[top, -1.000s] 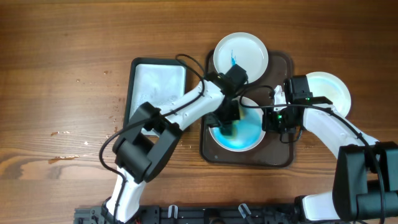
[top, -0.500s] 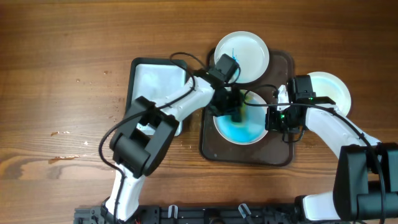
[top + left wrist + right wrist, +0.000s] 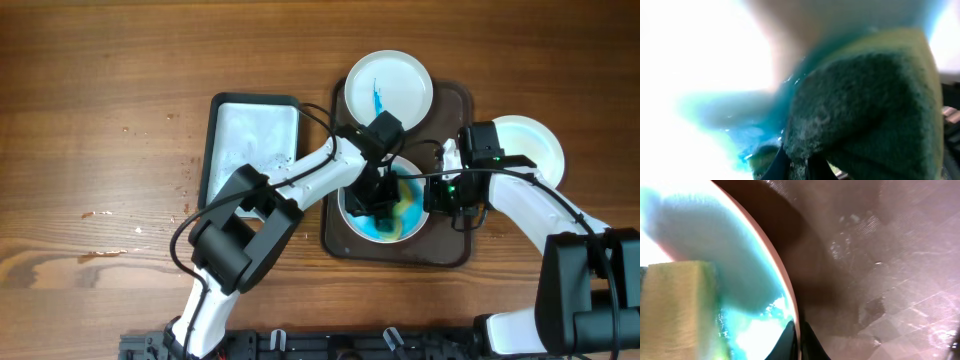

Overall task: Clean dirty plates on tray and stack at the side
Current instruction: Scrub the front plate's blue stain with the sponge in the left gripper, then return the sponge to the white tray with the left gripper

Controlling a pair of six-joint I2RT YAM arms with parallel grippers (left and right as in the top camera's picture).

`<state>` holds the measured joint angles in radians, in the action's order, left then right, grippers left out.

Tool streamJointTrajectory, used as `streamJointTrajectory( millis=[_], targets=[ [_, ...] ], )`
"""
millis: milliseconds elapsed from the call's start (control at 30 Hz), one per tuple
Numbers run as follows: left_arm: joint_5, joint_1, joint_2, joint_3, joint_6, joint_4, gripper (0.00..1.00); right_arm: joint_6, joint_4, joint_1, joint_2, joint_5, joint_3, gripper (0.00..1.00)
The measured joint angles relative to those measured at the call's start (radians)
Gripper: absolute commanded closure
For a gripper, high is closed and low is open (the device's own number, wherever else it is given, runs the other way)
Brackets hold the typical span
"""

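Free passage runs along the left edge and far-left corner of the surface (image 3: 90, 110). Nearer the right edge the tray (image 3: 450, 250) is crowded: left claw (image 3: 378, 197) (closed on a sponge (image 3: 865, 110)) over its near plate (image 3: 400, 228), right claw (image 3: 432, 190) closed at that rim.

We count three plates (image 3: 388, 88): two on the brown tray (image 3: 445, 255), the third plate (image 3: 535, 145) just off its right side. Trays number two, with a smaller tray (image 3: 250, 140) to its left. One sponge (image 3: 865, 110) sits over the brown tray's middle, and there are two arms (image 3: 300, 175).
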<state>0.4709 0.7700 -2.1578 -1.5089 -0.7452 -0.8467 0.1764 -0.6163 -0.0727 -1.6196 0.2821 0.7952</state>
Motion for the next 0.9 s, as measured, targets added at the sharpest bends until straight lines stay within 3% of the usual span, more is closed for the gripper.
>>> streamJointTrajectory(
  millis=[200,400,567,733,900],
  targets=[
    [-0.262,-0.021,0.050,-0.003,0.000,-0.131,0.96,0.000,0.000,-0.001,0.000,0.006,0.000,0.96],
    [-0.462,-0.040,0.129,-0.003,0.000,-0.131,0.96,0.000,0.000,-0.005,0.000,0.013,0.000,0.96],
    [-0.428,-0.070,0.211,-0.003,0.000,-0.089,0.96,0.000,0.000,-0.005,0.000,0.009,0.000,0.96],
    [-0.364,-0.190,0.372,-0.003,0.035,-0.167,0.96,-0.003,0.000,-0.005,0.000,0.008,0.000,0.96],
    [-0.499,-0.399,0.479,0.000,0.068,-0.324,0.96,0.002,0.039,-0.005,0.000,0.000,-0.001,0.96]
  ],
)
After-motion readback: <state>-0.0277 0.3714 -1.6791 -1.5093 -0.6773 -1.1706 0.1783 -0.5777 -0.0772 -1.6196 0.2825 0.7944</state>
